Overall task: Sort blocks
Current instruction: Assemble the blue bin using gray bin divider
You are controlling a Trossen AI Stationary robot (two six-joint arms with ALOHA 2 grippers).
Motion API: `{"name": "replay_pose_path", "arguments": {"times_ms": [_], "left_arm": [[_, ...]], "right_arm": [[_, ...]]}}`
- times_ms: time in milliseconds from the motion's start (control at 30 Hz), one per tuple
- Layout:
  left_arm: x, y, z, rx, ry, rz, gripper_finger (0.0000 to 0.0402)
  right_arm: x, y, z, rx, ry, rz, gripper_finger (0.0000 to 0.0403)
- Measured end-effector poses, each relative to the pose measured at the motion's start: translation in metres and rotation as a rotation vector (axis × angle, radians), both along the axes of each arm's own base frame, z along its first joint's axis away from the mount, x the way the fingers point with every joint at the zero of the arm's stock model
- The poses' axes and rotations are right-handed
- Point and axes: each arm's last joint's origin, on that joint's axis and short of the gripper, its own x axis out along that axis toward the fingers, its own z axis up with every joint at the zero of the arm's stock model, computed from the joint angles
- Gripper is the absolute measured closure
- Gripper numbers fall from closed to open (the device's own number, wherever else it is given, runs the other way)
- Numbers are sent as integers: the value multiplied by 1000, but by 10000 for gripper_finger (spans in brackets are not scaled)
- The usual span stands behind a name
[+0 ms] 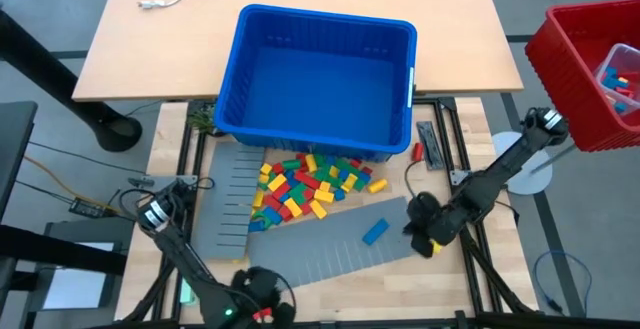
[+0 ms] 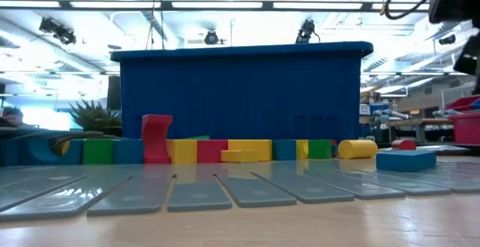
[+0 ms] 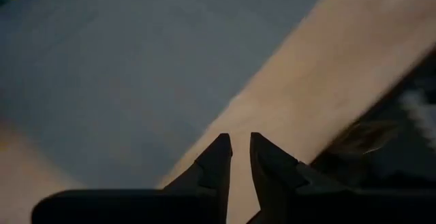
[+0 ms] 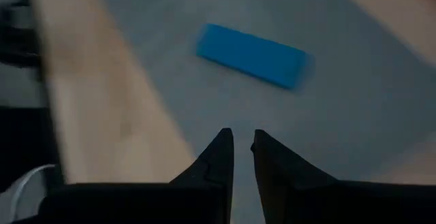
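The blocks (image 1: pixel 308 187) lie in a loose pile of red, yellow, green and blue on the table, just in front of the blue bin (image 1: pixel 325 79). In the low view they show as a row (image 2: pixel 225 150). One blue block (image 1: pixel 375 231) lies apart, flat on a grey ridged panel (image 1: pixel 340 247); it also shows in the right wrist view (image 4: pixel 252 55). My right gripper (image 4: pixel 243 146) hovers shut and empty just to the right of that block, pointing toward it. My left gripper (image 3: pixel 240 149) is slightly open and empty near the table's near edge, over the panel's near edge.
A second grey ridged panel (image 1: pixel 228 201) lies left of the pile. A red bin (image 1: pixel 590 69) holding a few blocks stands off the table's far right. A small red piece and a black bar (image 1: pixel 428 144) lie right of the blue bin. Bare wood shows to the right.
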Motion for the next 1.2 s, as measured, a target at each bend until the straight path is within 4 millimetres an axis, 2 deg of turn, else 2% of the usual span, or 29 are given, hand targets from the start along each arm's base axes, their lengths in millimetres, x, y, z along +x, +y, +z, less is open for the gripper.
{"name": "replay_pose_path", "arguments": {"times_ms": [167,333,567,700,800,967,1200], "left_arm": [[-22,-6,-1,-50,112,87,338],[-31,-8,3,-90,112,153,305],[-36,-12,-6,-125,80,181,224],[-38,-12,-16,-160,62,189,200],[-44,-5,-19,-180,65,190,198],[-58,26,-19,-225,57,200,199],[-64,46,-70,-383,-33,171,199]], "right_arm": [[-21,-19,-1,-55,143,-129,359],[-28,-27,-4,-100,220,-191,351],[-33,-34,-21,-94,287,-224,284],[-35,-35,-33,-68,289,-221,242],[-35,-35,-40,-39,274,-227,223],[-36,-35,-45,-25,274,-225,209],[-38,-36,-55,10,272,-244,211]]}}
